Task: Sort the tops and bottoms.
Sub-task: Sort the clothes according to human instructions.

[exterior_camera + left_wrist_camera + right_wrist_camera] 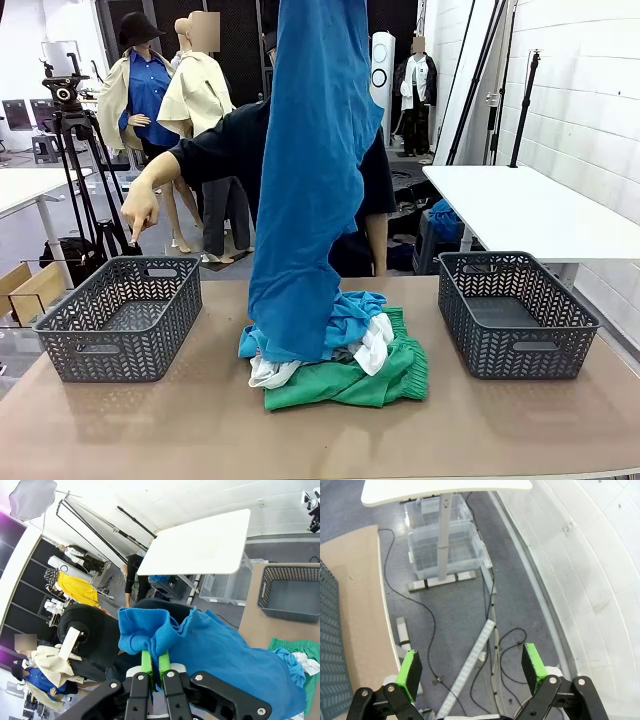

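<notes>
No legible text, no labels or brand marks, no numbers or signs readable

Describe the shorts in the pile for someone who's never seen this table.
On the brown table, between the left basket and right basket, a heap of clothes lies under the hanging blue shirt. The shorts are its lowest layer, front right: the only bright green piece, gathered along one edge, under a crumpled blue shirt and a white shirt.

Blue top (300,200) aloft, green bottoms (340,386) below.
</notes>
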Robot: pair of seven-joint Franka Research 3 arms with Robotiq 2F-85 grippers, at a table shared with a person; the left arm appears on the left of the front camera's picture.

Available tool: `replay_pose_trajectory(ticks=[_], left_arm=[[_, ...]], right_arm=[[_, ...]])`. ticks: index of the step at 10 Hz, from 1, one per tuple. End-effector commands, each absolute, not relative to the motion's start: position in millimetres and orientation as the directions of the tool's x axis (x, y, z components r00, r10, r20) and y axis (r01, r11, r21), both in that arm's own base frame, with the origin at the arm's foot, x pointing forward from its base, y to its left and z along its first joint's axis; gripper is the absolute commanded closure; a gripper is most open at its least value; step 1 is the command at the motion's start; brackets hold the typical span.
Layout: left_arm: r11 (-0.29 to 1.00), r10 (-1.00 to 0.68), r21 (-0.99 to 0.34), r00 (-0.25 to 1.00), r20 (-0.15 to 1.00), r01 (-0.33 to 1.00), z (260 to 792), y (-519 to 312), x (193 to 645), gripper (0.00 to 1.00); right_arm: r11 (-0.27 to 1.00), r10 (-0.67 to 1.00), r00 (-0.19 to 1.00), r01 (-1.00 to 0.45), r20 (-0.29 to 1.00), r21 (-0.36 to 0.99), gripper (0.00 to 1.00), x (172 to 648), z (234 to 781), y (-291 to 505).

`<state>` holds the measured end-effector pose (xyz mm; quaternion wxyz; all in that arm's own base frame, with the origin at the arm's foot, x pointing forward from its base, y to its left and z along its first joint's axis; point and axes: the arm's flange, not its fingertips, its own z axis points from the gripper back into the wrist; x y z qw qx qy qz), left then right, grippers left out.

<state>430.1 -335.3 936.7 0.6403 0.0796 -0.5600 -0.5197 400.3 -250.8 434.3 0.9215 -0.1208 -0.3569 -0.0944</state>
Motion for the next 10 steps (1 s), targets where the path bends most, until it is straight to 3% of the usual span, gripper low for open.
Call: replay_pose_trajectory(ticks=[1, 8, 10], left_arm=[[0.454, -0.748, 0.688, -0.177, 0.640, 0.566, 941, -333, 428, 1.00], [0.447, -0.755, 0.684, -0.167, 0.634, 0.576, 937, -335, 430, 1.00], [0.526, -0.779, 0.755, -0.135, 0.613, 0.393, 960, -289, 455, 1.00]], right_arm=[[0.953, -0.084, 0.734, 0.256, 0.674, -0.160, 0.00, 401, 436, -253], [0.953, -0.084, 0.734, 0.256, 0.674, -0.160, 0.00, 401, 436, -253], [0.953, -0.084, 0.734, 0.256, 0.674, -0.160, 0.00, 401, 436, -253]])
